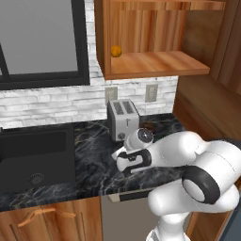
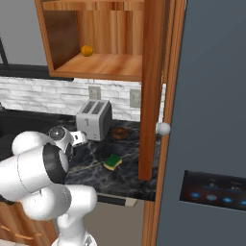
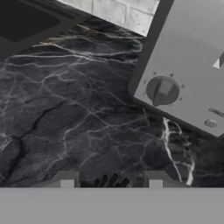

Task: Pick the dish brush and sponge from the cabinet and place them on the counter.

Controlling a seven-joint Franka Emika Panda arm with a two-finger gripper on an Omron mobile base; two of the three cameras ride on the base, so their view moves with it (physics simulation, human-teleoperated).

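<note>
My gripper hangs low over the black veined counter, just in front of the toaster. It is open around the dish brush, whose dark bristles show between the two finger tips. From the left base the hand sits close above the counter. The sponge, green on top and yellow below, lies flat on the counter to the right of the arm. The wall cabinet stands open above, and its door is swung out.
A silver toaster stands by the back wall with its dial facing my hand. A small orange ball rests on the cabinet shelf. The black sink basin lies to the left. A brown ring-shaped item lies beside the toaster.
</note>
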